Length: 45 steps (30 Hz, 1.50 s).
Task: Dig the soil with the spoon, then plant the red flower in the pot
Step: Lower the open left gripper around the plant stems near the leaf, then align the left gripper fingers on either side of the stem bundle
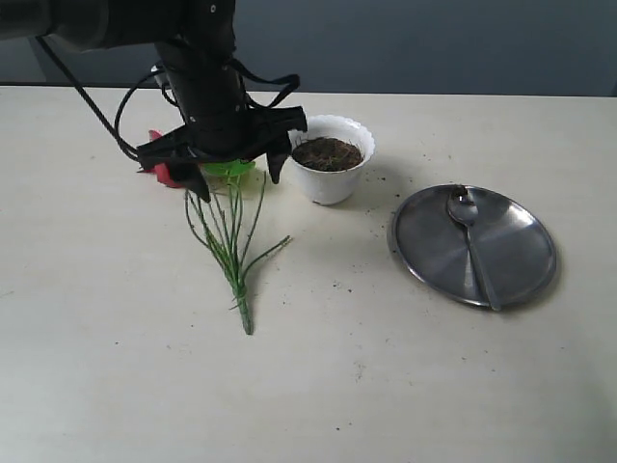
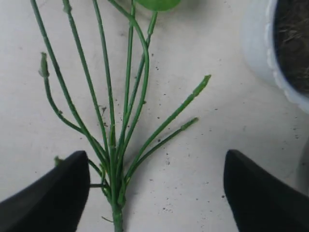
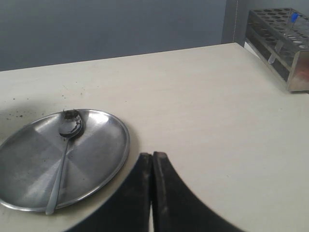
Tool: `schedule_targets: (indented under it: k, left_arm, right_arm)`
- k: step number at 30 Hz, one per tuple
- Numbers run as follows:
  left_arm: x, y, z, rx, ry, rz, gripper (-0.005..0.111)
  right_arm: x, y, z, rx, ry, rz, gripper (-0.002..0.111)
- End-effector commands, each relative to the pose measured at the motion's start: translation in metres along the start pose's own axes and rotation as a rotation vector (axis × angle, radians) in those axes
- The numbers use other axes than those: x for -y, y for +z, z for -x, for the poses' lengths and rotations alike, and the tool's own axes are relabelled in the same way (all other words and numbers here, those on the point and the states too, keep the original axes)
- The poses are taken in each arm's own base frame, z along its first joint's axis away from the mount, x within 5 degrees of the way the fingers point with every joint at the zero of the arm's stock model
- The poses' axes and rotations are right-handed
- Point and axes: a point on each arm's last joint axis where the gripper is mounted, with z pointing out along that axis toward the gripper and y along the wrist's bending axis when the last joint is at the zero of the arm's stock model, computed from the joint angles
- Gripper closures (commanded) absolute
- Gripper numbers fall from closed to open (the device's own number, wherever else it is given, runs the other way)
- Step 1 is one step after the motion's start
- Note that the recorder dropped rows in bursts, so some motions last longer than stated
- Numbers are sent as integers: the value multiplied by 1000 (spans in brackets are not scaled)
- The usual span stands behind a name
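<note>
left tool (image 2: 154, 200) spread wide, over red flower (image 2: 115, 193)

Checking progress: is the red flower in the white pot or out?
Out: the red artificial flower lies flat on the table beside the white scalloped pot, which holds only dark soil.

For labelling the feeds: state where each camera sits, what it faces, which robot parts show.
Exterior: off-arm, looking down at red flower, pot, plate; left gripper shows.
Left wrist: on left arm, over flower stems beside pot; open fingertips show.
Right wrist: low over table, facing plate with spoon; shut right gripper shows.
Shared: exterior and right wrist both see plate and spoon.
</note>
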Motion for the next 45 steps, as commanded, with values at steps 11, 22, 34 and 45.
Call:
schedule_targets:
  k: [11, 22, 34, 45]
  left_arm:
    - [-5, -46, 1, 63, 21, 10, 26]
    - [-7, -30, 1, 28, 28, 71, 1]
    - [-5, 3, 2, -22, 37, 122, 2]
    - [1, 4, 4, 5, 25, 52, 2]
  right_arm:
    - [0, 0, 0, 13, -3, -5, 109]
    - [0, 0, 0, 13, -3, -5, 109]
    - [0, 0, 0, 13, -3, -5, 109]
    - [0, 0, 0, 13, 3, -3, 109]
